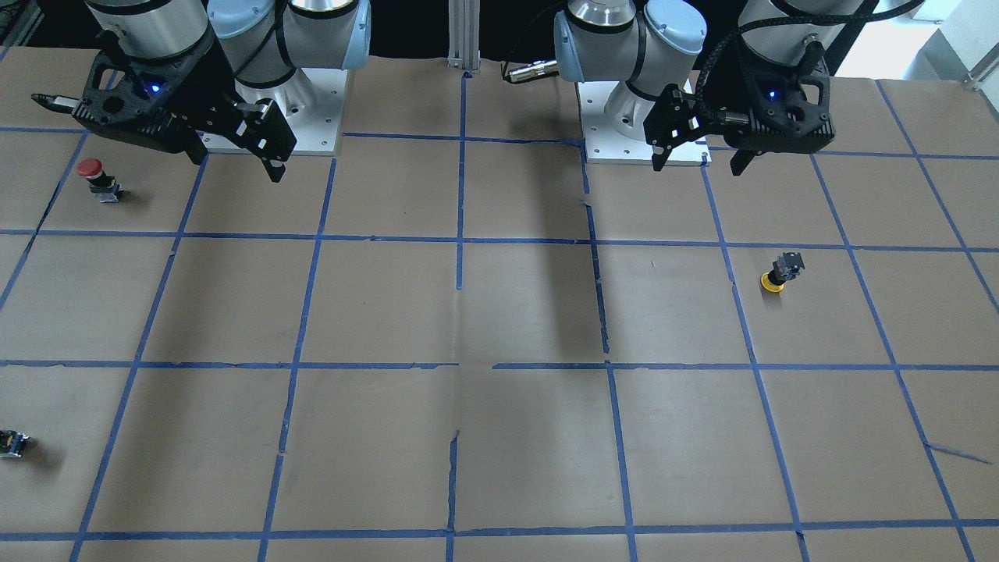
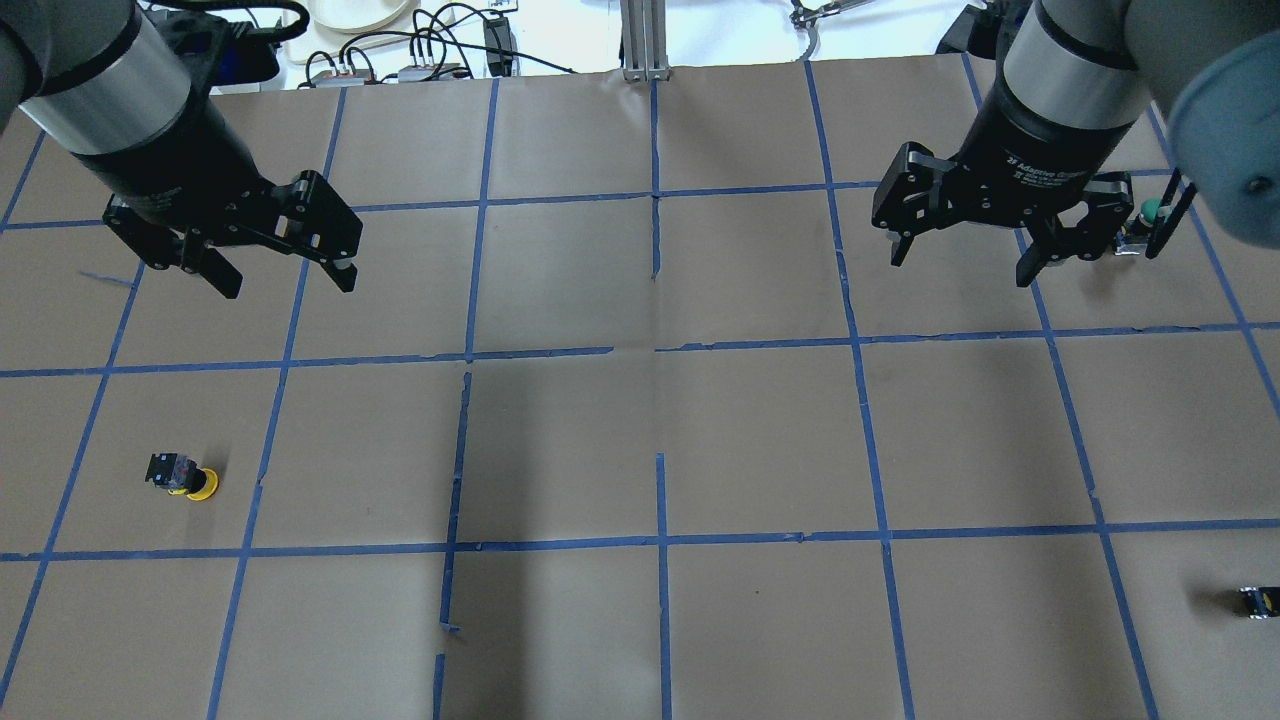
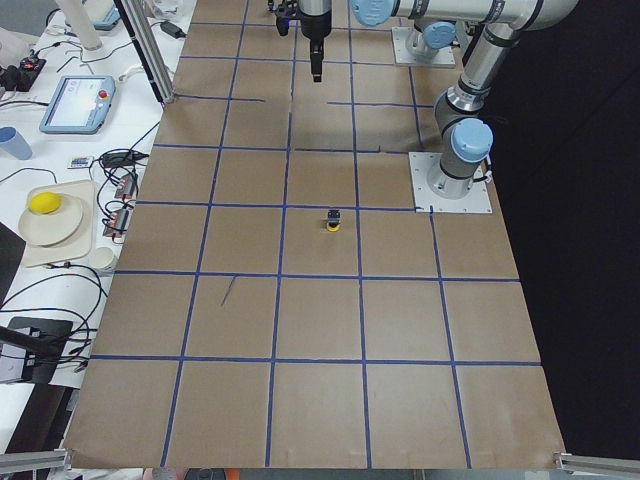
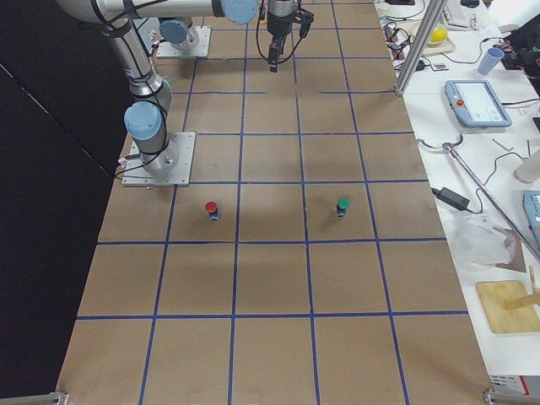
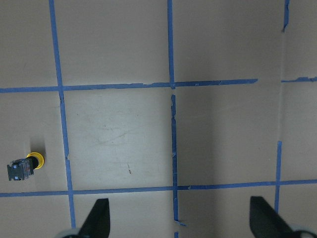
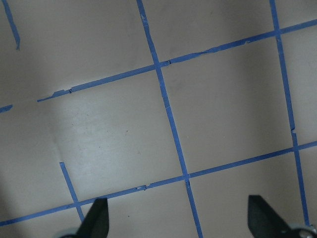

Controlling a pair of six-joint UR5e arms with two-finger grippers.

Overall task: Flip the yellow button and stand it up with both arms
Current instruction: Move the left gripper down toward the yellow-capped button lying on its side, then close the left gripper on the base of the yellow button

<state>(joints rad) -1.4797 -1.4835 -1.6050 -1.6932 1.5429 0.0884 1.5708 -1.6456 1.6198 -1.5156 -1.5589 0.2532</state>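
The yellow button stands upside down on the brown paper, on my left half of the table, its yellow cap down. It also shows in the front view, the left side view and the left wrist view. My left gripper hangs open and empty above the table, off to one side of the button; its fingers frame bare paper. My right gripper hangs open and empty over the right half, far from the button. The right wrist view shows only fingertips and taped paper.
A red-capped button stands on my right side near the right arm's base. A green-capped button stands beyond the right gripper. The small black block at the top view's right edge is the red-capped button's body. Blue tape grids the paper.
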